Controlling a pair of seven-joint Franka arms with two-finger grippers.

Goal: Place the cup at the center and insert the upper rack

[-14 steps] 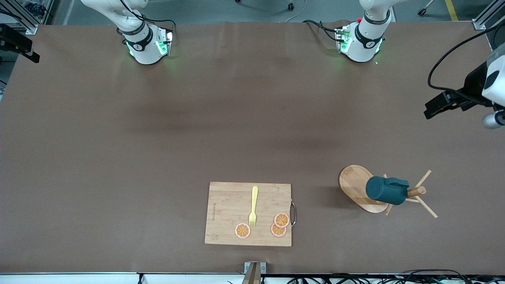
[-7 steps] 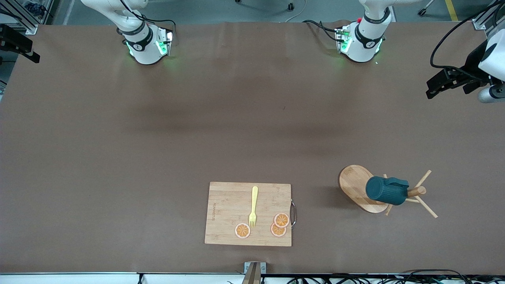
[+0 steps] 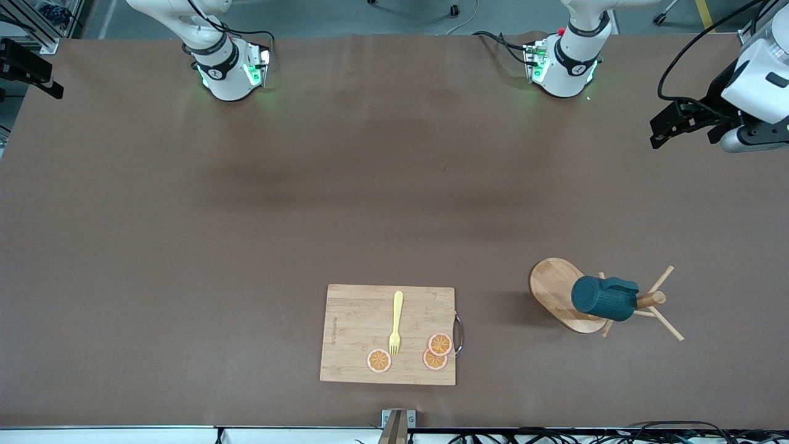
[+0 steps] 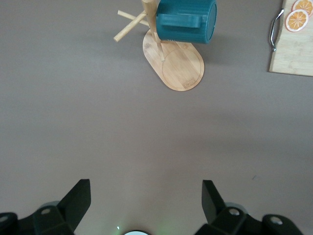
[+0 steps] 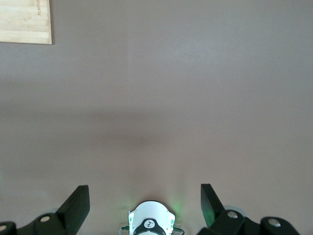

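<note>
The cup [image 3: 603, 298], dark teal and ribbed, hangs sideways on a peg of the upper rack [image 3: 551, 285], a light wooden mug tree with an oval base, toward the left arm's end of the table. In the left wrist view the cup [image 4: 188, 20] sits over the rack's base [image 4: 178, 66], well ahead of the fingers. My left gripper [image 3: 681, 137] hovers open over the table's left-arm end, apart from both; its view shows the gripper [image 4: 145, 185] empty. My right gripper [image 5: 145, 188] is open and empty, high above its own base [image 5: 149, 225], and shows at the edge of the front view.
A bamboo cutting board [image 3: 357, 320] lies near the front edge, carrying a yellow fork [image 3: 396, 320] and three orange slices [image 3: 440, 343]. Its metal handle [image 3: 458, 333] faces the rack. My black right gripper juts in at the right arm's end.
My left gripper has swung toward the robots' edge of the table, staying open. The cup, the rack and the board have not moved.
</note>
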